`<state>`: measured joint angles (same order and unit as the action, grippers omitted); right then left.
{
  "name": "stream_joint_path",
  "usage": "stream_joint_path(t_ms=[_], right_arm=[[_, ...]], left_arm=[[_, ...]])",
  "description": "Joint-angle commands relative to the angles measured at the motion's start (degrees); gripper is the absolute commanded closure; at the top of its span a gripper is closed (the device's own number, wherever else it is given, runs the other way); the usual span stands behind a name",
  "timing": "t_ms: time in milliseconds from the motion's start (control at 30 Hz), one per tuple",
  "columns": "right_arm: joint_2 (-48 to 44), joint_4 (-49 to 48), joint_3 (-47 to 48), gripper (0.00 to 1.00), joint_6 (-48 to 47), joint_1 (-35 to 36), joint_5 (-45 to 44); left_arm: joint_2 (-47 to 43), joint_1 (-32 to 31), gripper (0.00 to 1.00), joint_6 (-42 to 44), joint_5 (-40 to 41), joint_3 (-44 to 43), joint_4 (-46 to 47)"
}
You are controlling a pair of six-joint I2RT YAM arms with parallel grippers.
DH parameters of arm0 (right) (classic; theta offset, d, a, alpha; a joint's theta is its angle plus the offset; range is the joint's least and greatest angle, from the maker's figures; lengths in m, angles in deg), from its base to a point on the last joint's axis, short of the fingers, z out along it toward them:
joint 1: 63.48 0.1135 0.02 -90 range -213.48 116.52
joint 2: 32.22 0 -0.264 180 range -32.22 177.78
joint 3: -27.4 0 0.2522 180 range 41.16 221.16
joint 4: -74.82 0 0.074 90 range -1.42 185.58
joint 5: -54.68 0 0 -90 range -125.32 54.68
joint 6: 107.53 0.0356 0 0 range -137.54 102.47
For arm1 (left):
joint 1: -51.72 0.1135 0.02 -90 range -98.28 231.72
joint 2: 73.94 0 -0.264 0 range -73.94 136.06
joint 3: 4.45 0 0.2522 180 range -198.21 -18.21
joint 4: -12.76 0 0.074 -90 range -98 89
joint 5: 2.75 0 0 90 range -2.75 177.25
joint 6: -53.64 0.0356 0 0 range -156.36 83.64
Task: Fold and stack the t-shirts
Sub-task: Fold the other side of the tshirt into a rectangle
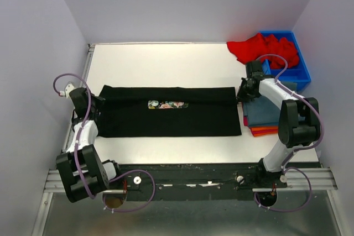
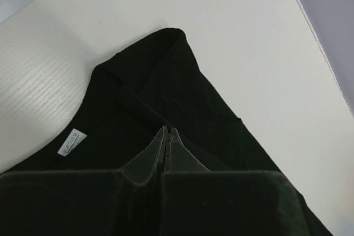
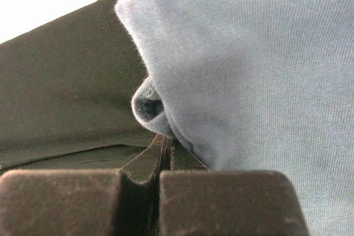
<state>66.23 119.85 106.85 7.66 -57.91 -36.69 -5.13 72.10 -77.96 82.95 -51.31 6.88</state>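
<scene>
Left gripper (image 2: 167, 132) fills the bottom of my left wrist feed: fingers pressed flat together, no gap, tips down on the black tee (image 2: 182, 92). Whether any cloth is nipped between them, I can't tell. White label (image 2: 72, 141) is showing just left of the tips, a bunched cloth edge beyond them, bare table (image 2: 232, 20) past that.

Over to the right wrist feed: right gripper (image 3: 166, 141) is closed just as tight, tips tucked in where the black tee meets a rolled edge of the blue tee (image 3: 260, 53). Again I can't say what, if anything, is pinched.

From above, the black tee lies spread as a long band across the table's middle, print (image 1: 167, 104) facing up near its far edge, with one gripper at each short end, left at the left, right at the right. Blue tee sits folded at the table's right side on top of the orange tee (image 1: 264, 131). Red tee (image 1: 259, 48) is heaped at the far right corner, half in the bin (image 1: 303, 74).
</scene>
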Motion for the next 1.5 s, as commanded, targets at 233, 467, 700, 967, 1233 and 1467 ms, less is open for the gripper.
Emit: stream_joint_path(t_ms=[233, 467, 700, 967, 1233, 1467], right_arm=[[-3.62, -4.19, -4.78, 0.99, 2.4, -0.11, -4.35], [-4.23, -4.9, -6.01, 0.99, 3.11, -0.11, -4.34], [-4.41, -6.04, -7.15, 0.99, 3.55, -0.11, -3.91], [-3.53, -6.39, -6.81, 0.99, 3.73, -0.11, -3.12], [-4.32, -6.13, -6.72, 0.88, 3.38, -0.11, -2.94], [-9.58, -7.44, -7.24, 0.3, 1.97, 0.15, -2.42]], left_arm=[[-7.9, 1.06, 1.0, -2.6, 1.66, 8.49, 1.53], [-13.17, 1.06, 1.0, -6.29, 0.6, 14.55, 0.21], [-20.2, 1.06, 1.0, -4.72, 1.22, 16.05, -4.27], [-28.82, 0.98, 1.0, -2.78, 3.32, 15.35, -11.82], [-28.13, 0.98, 1.0, -4.71, 0.78, 17.72, -13.77], [-31.53, 0.71, 0.37, -4.45, -0.1, 18.08, -16.48]])
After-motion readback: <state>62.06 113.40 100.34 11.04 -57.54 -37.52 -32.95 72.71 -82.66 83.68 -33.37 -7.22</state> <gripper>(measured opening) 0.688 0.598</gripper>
